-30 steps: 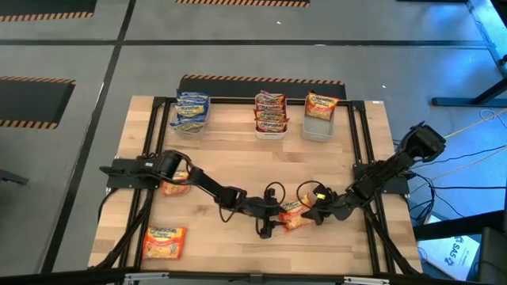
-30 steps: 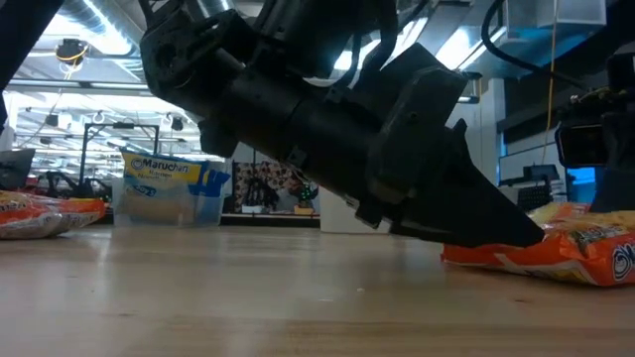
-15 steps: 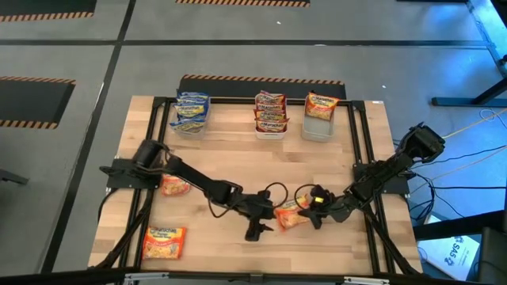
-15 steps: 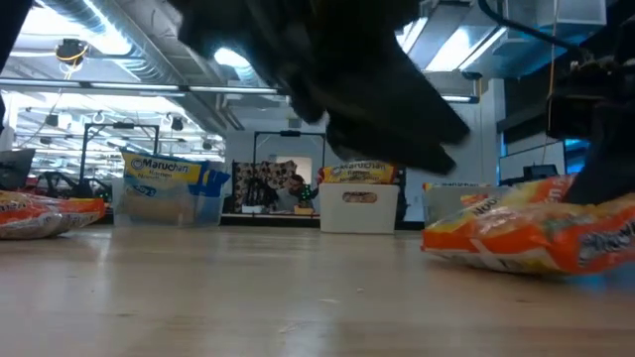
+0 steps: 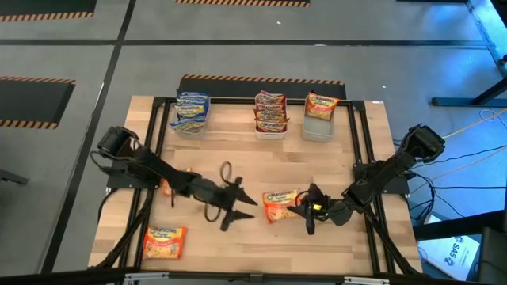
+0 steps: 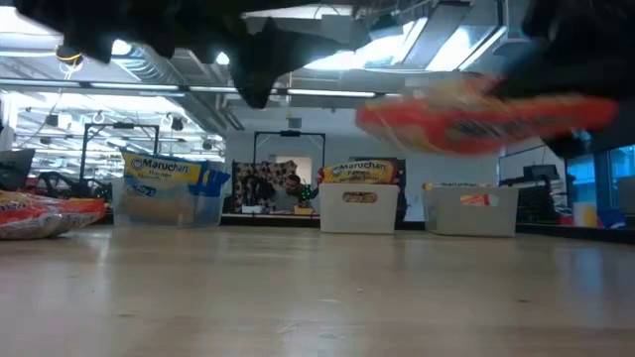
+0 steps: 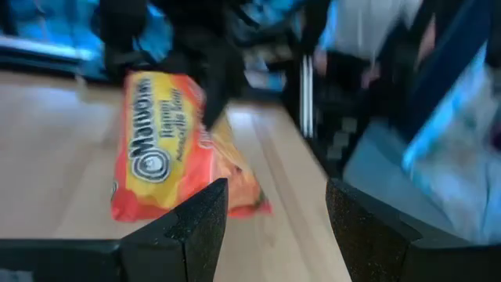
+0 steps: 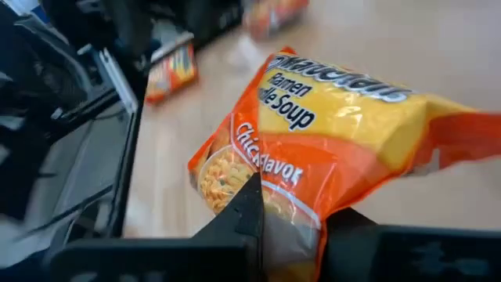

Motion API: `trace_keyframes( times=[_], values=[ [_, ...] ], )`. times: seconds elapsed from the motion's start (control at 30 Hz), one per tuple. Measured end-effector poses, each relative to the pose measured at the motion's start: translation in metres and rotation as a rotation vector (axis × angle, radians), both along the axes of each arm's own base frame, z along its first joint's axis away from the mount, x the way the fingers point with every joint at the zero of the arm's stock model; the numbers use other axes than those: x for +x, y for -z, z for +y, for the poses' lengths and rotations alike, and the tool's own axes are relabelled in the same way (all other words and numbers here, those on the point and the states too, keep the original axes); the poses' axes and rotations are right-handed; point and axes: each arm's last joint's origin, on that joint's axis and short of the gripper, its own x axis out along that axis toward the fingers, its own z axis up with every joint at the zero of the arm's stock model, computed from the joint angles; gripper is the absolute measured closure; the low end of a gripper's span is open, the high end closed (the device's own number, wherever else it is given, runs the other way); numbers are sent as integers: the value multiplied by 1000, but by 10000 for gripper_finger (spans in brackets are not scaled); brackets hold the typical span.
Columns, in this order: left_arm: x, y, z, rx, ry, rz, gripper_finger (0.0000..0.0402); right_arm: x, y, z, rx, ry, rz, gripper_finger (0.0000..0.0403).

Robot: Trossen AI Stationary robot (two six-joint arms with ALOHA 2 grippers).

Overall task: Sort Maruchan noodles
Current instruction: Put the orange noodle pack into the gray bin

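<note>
An orange-yellow Maruchan packet (image 5: 280,204) hangs in the air over the table's near middle, and it shows above the tabletop in the low view (image 6: 476,114). My right gripper (image 5: 303,209) is shut on its right-hand edge. My left gripper (image 5: 240,210) is open to the packet's left, apart from it, and faces it in the left wrist view (image 7: 270,227). Another orange packet (image 5: 164,241) lies flat near the near-left corner. A third one (image 5: 174,187) lies partly under my left arm. My right gripper pinches the orange packet's edge (image 8: 291,223) that faces the table's right side, between its two fingers (image 8: 249,205). The fingers come nearly level from the right. The packet is lifted clear of the table and sticks out roughly flat toward the table's left, away from the fingers.
Three clear bins stand along the far edge: blue-white packets (image 5: 192,113), red packets (image 5: 270,113) and an orange packet (image 5: 321,111). A black frame (image 5: 360,142) runs along the table's sides. Bare wood (image 5: 261,166) lies between the bins and the grippers.
My right gripper has raised the orange packet off the table and carried it slightly toward the left and far side. My left gripper, which was at the packet's left end, has drawn back toward the table's left and risen.
</note>
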Motion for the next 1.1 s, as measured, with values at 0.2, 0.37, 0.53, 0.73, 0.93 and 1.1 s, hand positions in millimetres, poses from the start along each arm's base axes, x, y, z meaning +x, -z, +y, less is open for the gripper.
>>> trace_keyframes(
  times=[0.2,0.37,0.53,0.73,0.93,1.1],
  values=[
    [-23,11,10,-143,-39,-74,191,17,-32,9,-271,64,-95,372],
    [-21,9,11,-178,-89,-81,191,26,-51,12,-434,84,-122,372],
    [-16,1,9,-178,-106,-115,191,33,-60,10,-481,90,-129,372],
    [-11,-6,8,-152,-108,-139,191,37,-58,9,-488,70,-134,372],
    [-8,-4,14,-153,-176,-115,191,45,-52,16,-542,53,-183,372],
    [-8,-3,16,-153,-182,-113,191,47,-48,18,-577,54,-190,372]
  ],
)
